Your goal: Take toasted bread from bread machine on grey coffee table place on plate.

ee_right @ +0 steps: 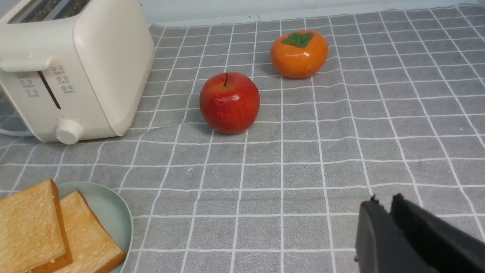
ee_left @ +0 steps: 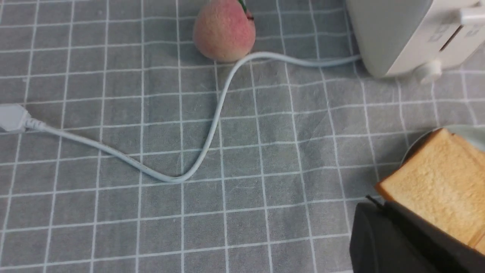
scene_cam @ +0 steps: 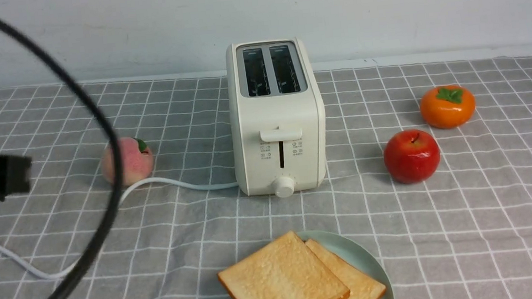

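Lying overlapped on the plate (scene_cam: 354, 255) before the bread machine (scene_cam: 278, 133), whose slots stand empty, the toasted bread (scene_cam: 283, 279) seems delivered; left gripper (ee_left: 377, 205) pinched closed, right gripper (ee_right: 386, 203) nearly closed, both hold nothing.

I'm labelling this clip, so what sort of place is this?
Likely a staged tabletop mock-up of a breakfast table: cream-white two-slot toaster, grey grid-patterned tablecloth, glossy fake-looking red apple, bare white wall behind.
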Robot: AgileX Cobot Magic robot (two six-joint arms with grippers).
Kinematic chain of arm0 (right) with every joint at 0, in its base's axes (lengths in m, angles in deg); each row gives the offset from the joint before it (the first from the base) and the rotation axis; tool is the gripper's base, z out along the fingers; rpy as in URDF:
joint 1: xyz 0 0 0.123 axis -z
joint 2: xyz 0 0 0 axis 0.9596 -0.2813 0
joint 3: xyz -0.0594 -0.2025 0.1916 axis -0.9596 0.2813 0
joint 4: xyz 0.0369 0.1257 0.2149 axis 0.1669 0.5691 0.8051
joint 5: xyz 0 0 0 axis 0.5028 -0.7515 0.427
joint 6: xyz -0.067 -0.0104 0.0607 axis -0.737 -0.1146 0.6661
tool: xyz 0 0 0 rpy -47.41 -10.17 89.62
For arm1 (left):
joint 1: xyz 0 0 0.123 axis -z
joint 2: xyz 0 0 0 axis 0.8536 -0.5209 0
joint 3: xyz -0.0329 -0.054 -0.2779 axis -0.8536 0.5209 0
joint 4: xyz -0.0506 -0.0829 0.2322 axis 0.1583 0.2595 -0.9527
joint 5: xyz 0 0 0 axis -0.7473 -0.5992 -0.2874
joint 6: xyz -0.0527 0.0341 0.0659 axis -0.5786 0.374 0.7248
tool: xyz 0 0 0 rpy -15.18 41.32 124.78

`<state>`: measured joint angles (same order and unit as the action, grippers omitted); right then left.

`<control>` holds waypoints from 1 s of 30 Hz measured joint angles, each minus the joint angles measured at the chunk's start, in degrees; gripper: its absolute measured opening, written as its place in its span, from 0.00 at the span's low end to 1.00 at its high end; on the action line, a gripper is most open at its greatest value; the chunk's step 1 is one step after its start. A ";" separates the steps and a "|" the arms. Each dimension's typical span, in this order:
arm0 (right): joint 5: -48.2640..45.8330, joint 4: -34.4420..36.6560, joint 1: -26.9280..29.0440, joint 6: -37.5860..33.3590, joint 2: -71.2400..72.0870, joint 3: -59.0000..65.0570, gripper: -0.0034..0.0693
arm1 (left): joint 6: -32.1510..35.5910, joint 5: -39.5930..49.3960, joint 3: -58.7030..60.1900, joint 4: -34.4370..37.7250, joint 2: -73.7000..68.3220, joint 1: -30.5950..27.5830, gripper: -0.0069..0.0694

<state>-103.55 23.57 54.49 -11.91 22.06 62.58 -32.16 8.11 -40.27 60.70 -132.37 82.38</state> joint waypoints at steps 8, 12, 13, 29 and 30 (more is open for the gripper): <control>0.00 -0.28 0.00 0.00 0.00 0.00 0.14 | -3.71 -16.71 21.96 0.20 20.23 0.00 0.07; 0.00 -0.52 0.00 0.00 0.00 0.00 0.15 | -4.67 -22.17 29.19 1.26 23.82 0.00 0.07; 0.00 -0.52 0.00 0.00 0.00 0.00 0.15 | -4.67 -22.30 29.19 1.26 23.90 0.00 0.07; 0.00 -0.52 0.00 0.00 0.04 0.00 0.18 | -5.03 -20.63 39.09 1.44 24.07 0.00 0.07; 0.00 -0.52 0.00 0.00 0.04 0.00 0.18 | -5.03 -20.75 39.24 1.44 24.19 0.00 0.07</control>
<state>-103.55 23.05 54.49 -11.91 22.10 62.58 -37.20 -12.65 -1.03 62.14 -108.18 82.38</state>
